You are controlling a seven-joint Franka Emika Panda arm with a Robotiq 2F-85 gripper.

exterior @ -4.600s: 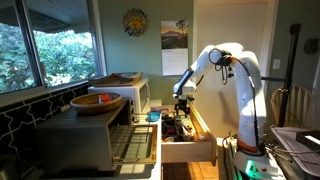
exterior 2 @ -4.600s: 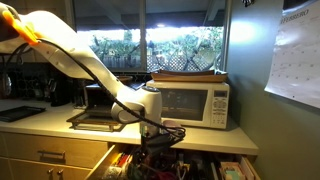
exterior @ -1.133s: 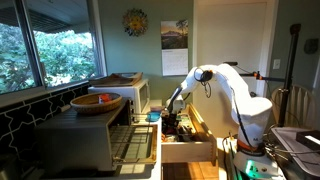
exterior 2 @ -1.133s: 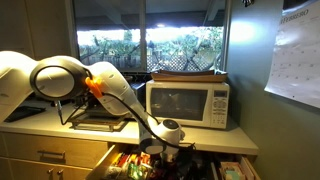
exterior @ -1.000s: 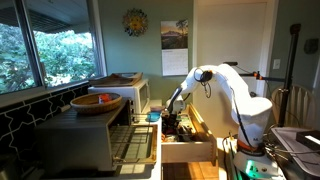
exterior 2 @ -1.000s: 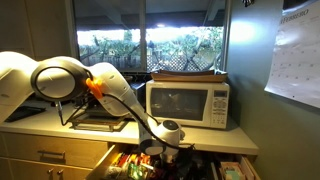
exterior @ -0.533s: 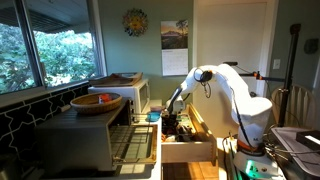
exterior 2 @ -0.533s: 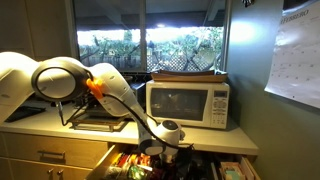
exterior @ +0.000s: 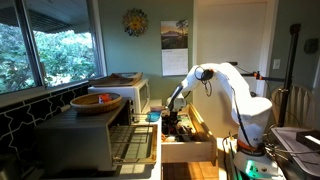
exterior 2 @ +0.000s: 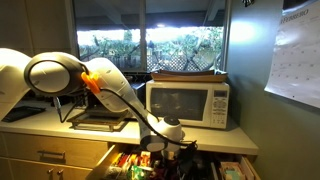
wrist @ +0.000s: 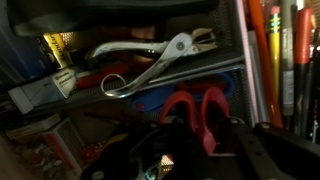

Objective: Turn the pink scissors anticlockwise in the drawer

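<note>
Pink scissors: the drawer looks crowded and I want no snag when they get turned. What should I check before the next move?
1. Drawer open: ok. The drawer is pulled out and the arm reaches into it.
2. Target in sight: ok. The pink scissors show their handle loops mid-frame in the wrist view; the blades are hidden.
3. Gripper near the target: ok. The gripper is down in the drawer.
4. Jaw opening: cannot tell. The wrist view is too dark there.
5. Room to rotate: not ok. A silver tool and pencils lie close by.
</note>
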